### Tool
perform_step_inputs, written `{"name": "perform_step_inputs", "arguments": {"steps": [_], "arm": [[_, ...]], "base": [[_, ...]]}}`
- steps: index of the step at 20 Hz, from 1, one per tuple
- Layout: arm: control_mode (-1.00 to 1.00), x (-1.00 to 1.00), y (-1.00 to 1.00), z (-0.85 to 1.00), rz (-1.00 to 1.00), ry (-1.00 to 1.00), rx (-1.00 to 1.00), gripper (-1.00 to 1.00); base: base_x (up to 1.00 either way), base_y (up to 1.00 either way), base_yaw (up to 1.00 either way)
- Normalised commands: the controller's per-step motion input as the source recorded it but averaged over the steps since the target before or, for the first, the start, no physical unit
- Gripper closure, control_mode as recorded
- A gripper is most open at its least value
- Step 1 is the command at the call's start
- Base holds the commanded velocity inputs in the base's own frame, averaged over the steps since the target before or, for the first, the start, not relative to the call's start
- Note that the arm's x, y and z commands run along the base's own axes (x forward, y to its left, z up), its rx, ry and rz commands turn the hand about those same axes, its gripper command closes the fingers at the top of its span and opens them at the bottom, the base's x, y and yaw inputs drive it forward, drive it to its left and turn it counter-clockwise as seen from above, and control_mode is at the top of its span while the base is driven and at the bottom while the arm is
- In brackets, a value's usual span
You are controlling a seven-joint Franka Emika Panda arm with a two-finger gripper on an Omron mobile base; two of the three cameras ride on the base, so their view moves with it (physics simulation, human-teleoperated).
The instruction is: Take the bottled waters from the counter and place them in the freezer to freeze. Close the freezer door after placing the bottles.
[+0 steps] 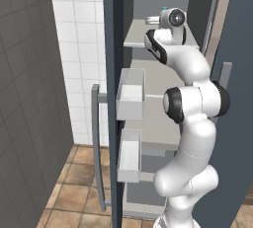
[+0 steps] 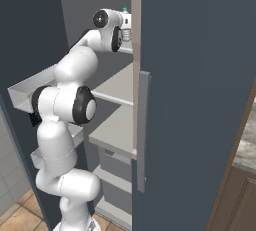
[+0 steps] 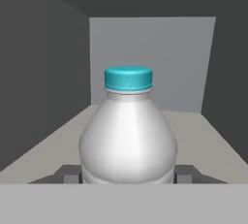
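Gripper (image 3: 128,175) grips teal-capped bottle (image 3: 128,131), shelf (image 3: 203,145) mid.

The white arm (image 1: 190,123) rises from its base, bends at a dark-jointed elbow and reaches up and forward, wrist level at the upper shelf (image 1: 143,37). In the hand view the claw (image 3: 127,174) points horizontally along that shelf. Its two dark fingertips (image 3: 70,175) sit on either side of the teal-capped bottle (image 3: 128,131), jaws closed against the bottle's lower body, which stands upright between them.
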Motion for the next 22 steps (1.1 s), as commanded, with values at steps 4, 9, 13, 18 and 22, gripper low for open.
{"name": "perform_step_inputs", "arguments": {"steps": [4, 9, 13, 18, 22], "arm": [[-1.00, 0.00, -0.08, -0.51, -0.02, 0.04, 0.00, 1.00], [-1.00, 0.00, 0.00, -0.27, -0.01, 0.03, 0.00, 1.00], [-1.00, 0.00, 0.00, -0.11, 0.00, 0.00, 0.00, 1.00], [-1.00, 0.00, 0.00, -0.05, 0.00, 0.00, 0.00, -1.00], [-1.00, 0.00, 0.00, 0.00, 0.00, 0.00, 0.00, -1.00]], "base": [[0.00, 0.00, 0.00], [0.00, 0.00, 0.00], [0.00, 0.00, 0.00], [0.00, 0.00, 0.00], [0.00, 0.00, 0.00]]}}
